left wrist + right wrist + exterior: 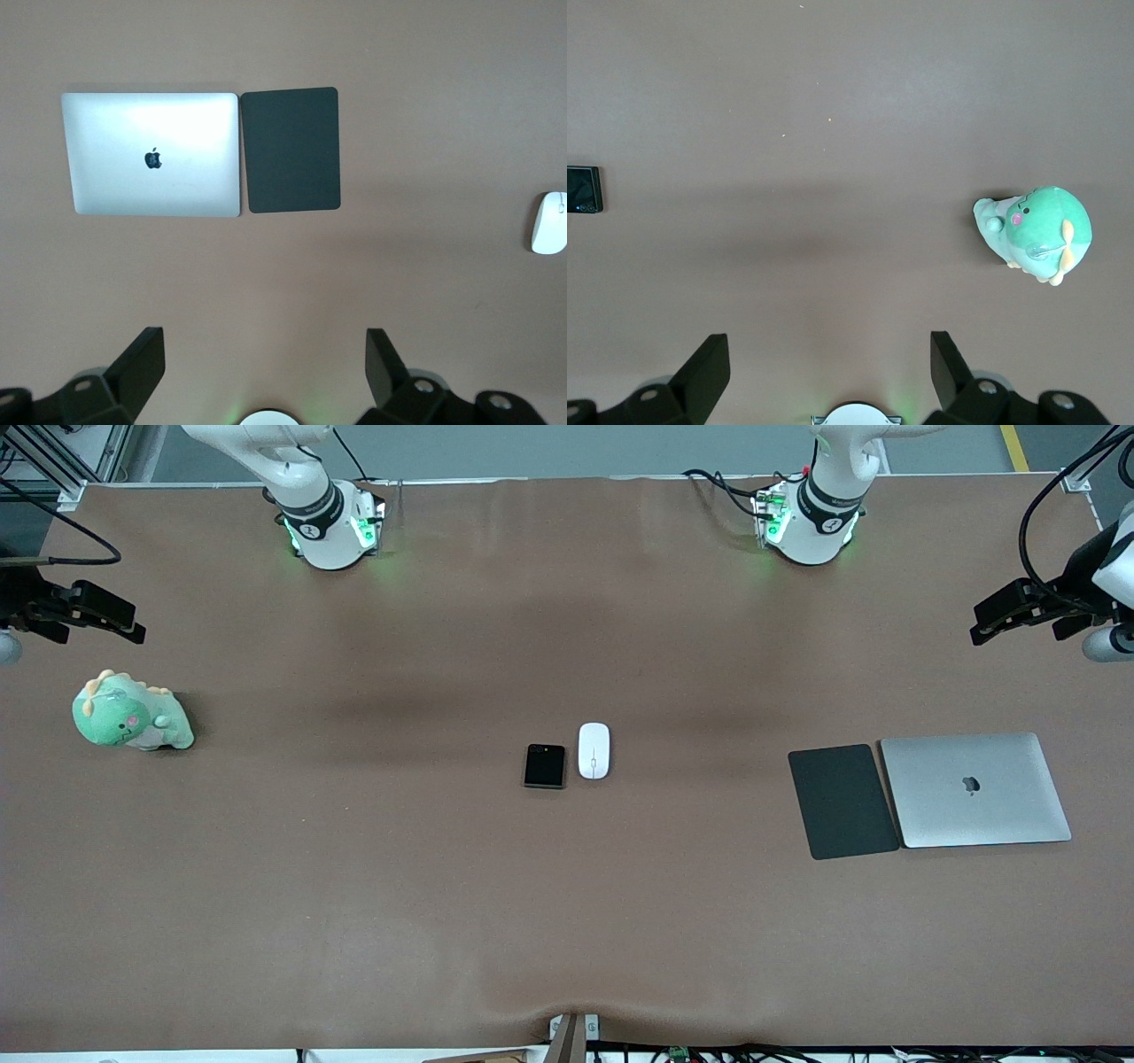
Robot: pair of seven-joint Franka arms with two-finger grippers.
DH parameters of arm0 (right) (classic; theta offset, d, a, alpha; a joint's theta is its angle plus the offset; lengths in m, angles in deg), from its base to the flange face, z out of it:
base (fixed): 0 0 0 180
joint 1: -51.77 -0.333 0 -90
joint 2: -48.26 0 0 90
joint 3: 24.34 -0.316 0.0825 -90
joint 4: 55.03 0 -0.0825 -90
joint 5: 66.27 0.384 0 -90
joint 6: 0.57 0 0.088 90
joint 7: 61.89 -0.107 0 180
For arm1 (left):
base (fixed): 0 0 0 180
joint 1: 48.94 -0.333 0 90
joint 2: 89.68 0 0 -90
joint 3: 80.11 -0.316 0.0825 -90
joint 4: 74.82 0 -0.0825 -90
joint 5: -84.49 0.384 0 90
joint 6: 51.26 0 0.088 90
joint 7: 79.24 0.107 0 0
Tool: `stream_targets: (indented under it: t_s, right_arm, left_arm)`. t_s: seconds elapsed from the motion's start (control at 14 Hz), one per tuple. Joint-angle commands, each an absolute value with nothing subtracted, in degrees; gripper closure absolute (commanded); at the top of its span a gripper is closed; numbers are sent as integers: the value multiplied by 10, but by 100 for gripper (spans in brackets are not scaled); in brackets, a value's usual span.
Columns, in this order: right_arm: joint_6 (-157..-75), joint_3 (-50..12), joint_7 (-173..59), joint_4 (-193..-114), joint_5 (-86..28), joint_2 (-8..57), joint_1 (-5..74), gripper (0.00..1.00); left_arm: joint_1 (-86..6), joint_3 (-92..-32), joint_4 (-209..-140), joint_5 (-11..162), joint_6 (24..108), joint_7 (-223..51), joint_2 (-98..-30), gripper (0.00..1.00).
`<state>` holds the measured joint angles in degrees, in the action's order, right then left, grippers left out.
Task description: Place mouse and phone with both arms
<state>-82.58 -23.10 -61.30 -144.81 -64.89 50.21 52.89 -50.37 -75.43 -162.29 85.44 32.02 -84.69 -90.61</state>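
Front view: brown bench fills the frame. Phone sits at frame center, flat, dark face up. Mouse just beside it on the side toward the left arm's end, a narrow gap between them, not touching; mouse slightly higher in frame. Black pad and closed silver laptop lie side by side at center right of the frame, edges almost meeting, pad between laptop and mouse. Green plush dinosaur at left of frame, well apart from the phone. Right hand at upper left edge of frame, up in the air above the bench near the plush, holding nothing. Left hand at upper right edge of frame, over the bench above the laptop end, holding nothing. Finger spread not readable from this angle. Both arm bases along the top.

Left wrist view: left hand at bottom of frame, fingers spread wide, nothing between them. Laptop upper left, pad right beside it. Mouse at right edge of frame, partly cut off.

Right wrist view: right hand at bottom of frame, fingers spread wide, empty. Plush at right of frame. Phone at left edge, cut off by the frame.
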Motion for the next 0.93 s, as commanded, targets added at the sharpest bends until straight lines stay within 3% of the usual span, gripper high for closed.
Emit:
stream_targets:
  t_s: [0.0, 0.86]
  right_arm:
    - [-822, -231, -619, -1445, -658, 502, 525, 0]
    - [-822, -231, -618, -1444, -659, 502, 526, 0]
  left_arm:
    - [-505, -751, -1617, 868, 314, -844, -908, 0]
    - [-493, -734, -1622, 862, 329, -863, -878, 0]
